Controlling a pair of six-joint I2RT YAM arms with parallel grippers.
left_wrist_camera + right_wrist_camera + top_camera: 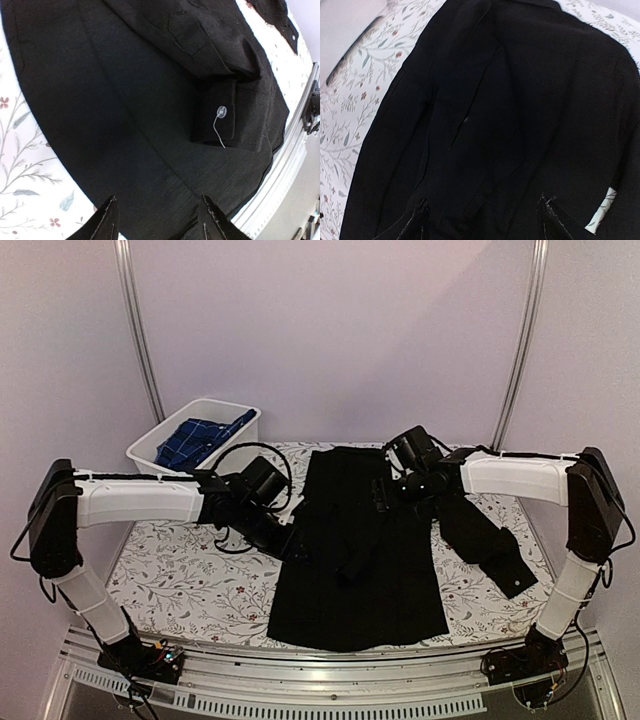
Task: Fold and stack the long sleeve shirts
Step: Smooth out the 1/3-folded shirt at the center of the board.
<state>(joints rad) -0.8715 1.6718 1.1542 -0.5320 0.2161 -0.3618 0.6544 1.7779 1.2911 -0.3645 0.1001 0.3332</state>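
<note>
The black shirt [360,560] lies flat on the middle of the table, collar at the far side. One sleeve is folded across the body, its cuff [355,565] with a pale button [221,112] near the middle. The other sleeve [490,540] trails off to the right. My left gripper [296,540] is half open over the shirt's left edge, fingers above the cloth [157,200]. My right gripper [385,492] is open over the upper chest [484,200], holding nothing. The blue plaid shirt [200,438] lies bunched in the tub.
A white plastic tub [240,420] stands at the back left of the table. The floral tablecloth [190,570] shows on both sides of the shirt. A metal rail [330,665] runs along the near edge.
</note>
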